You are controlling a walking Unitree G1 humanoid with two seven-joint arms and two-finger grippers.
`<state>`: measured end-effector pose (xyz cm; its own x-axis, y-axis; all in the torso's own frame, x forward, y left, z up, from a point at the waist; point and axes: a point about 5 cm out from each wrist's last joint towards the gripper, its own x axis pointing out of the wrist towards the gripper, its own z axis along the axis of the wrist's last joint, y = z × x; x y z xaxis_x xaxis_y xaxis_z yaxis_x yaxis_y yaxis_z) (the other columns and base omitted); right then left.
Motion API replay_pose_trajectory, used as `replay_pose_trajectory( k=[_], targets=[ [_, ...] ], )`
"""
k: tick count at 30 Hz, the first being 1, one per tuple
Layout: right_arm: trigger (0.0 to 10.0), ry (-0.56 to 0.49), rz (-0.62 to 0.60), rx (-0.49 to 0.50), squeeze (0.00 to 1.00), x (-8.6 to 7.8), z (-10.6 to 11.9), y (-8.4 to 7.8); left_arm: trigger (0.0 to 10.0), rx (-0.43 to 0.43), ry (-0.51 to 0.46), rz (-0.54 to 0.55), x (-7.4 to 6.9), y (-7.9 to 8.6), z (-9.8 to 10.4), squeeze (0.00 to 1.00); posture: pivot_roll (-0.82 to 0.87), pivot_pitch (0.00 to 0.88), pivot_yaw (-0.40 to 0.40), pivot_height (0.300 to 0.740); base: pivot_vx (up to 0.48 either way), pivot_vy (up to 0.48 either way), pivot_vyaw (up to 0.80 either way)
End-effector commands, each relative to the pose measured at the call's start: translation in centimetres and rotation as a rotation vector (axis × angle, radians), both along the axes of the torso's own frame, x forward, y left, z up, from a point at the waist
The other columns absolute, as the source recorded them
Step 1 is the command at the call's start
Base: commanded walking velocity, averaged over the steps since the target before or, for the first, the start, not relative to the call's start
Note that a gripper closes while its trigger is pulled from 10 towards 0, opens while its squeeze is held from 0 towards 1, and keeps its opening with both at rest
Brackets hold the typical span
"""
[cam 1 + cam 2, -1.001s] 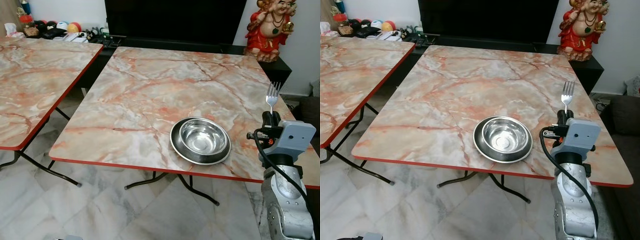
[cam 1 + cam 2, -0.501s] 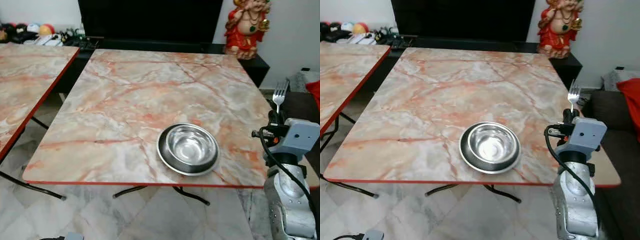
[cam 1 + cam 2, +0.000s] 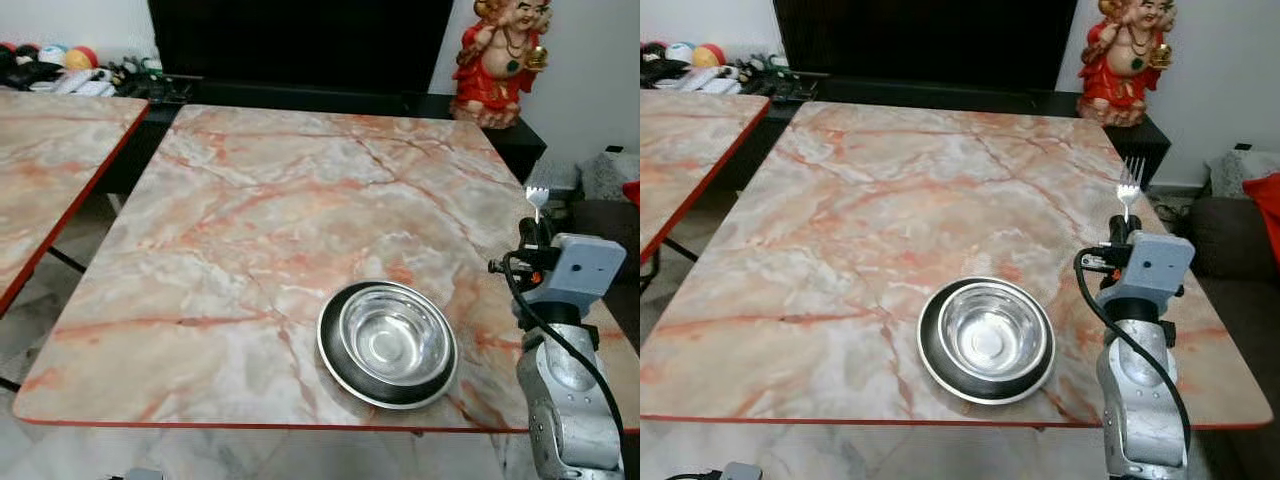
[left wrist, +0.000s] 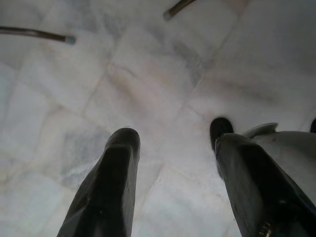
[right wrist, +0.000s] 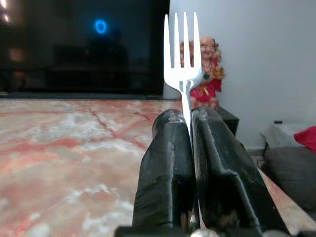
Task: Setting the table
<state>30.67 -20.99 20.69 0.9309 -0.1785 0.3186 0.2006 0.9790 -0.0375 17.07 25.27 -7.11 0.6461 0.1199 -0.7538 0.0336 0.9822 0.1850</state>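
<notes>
A shiny steel bowl (image 3: 390,342) sits in a dark steel plate (image 3: 337,362) near the front edge of the marble-patterned table (image 3: 290,210). My right gripper (image 5: 189,117) is shut on a silver fork (image 5: 181,54), held upright with its tines up. That fork (image 3: 1129,183) stands above the table's right edge, to the right of the bowl (image 3: 986,334) and a little farther back. My left gripper (image 4: 173,140) hangs open over the pale tiled floor with nothing between its fingers.
A second marble-patterned table (image 3: 50,150) stands at the left, with a gap between the two. A red figurine (image 3: 498,60) stands on a dark cabinet behind the table, beside a large black screen (image 3: 300,45). A grey sofa with a red cushion (image 3: 1265,205) is at the right.
The camera has come closer to the table, so the bowl now lies lower in the picture. The fork stays upright in my right gripper.
</notes>
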Motion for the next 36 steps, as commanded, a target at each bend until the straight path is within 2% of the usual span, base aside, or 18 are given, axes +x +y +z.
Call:
replay_pose_trajectory(
  k=[1, 4, 6, 9, 11, 12, 19, 21, 36],
  targets=[
    [10.0, 0.033, -0.028, -0.018, 0.0, -0.1, -0.3, -0.7, 10.0, -0.007, 0.046, 0.0, -1.2, -0.2, -0.7, 0.0, 0.0, 0.141, -0.033, 0.74, 0.0, 0.0, 0.0],
    [10.0, 0.084, -0.026, -0.039, 0.0, 0.3, -0.7, -0.9, 10.0, -0.013, 0.049, -0.002, -1.3, -0.4, -0.7, 0.0, 0.0, 0.142, -0.033, 0.74, 0.0, 0.0, 0.0],
    [10.0, 0.184, -0.015, -0.074, 0.0, 0.9, -1.8, -1.1, 10.0, -0.015, 0.05, -0.003, -1.2, -0.5, -0.8, 0.0, -0.01, 0.142, -0.035, 0.74, 0.0, 0.0, 0.0],
    [10.0, 0.29, -0.01, -0.049, 0.0, 1.3, -3.2, -1.4, 10.0, -0.019, 0.051, -0.008, -1.2, -0.6, -0.8, 0.0, -0.01, 0.142, -0.035, 0.74, 0.0, 0.0, 0.0],
    [10.0, 0.41, 0.012, -0.022, 0.0, 1.6, -4.8, -1.8, 10.0, -0.023, 0.048, -0.008, -1.1, -0.8, -0.8, 0.0, -0.01, 0.141, -0.038, 0.74, 0.0, 0.0, 0.0],
    [10.0, 0.477, 0.029, 0.023, 0.0, 1.7, -5.7, -2.2, 10.0, -0.026, 0.047, -0.006, -1.1, -0.8, -0.8, 0.0, 0.0, 0.141, -0.039, 0.74, 0.0, 0.0, 0.0],
    [10.0, 0.594, 0.119, 0.071, 0.0, 2.0, -7.4, -2.0, 10.0, -0.028, 0.059, -0.009, -1.3, -0.7, -0.9, 0.0, -0.01, 0.146, -0.037, 0.74, 0.0, 0.0, 0.0],
    [10.0, 0.646, 0.109, 0.095, 0.0, 1.9, -8.2, -2.2, 10.0, -0.032, 0.058, -0.011, -1.3, -0.8, -0.9, 0.0, 0.0, 0.148, -0.036, 0.74, 0.0, 0.0, 0.0],
    [10.0, 0.662, 0.215, 0.094, 0.0, 2.1, -8.5, -0.9, 10.0, -0.03, 0.058, -0.025, -0.9, -0.8, -0.7, 0.0, -0.01, 0.151, -0.025, 0.74, 0.0, 0.0, 0.0]
  ],
)
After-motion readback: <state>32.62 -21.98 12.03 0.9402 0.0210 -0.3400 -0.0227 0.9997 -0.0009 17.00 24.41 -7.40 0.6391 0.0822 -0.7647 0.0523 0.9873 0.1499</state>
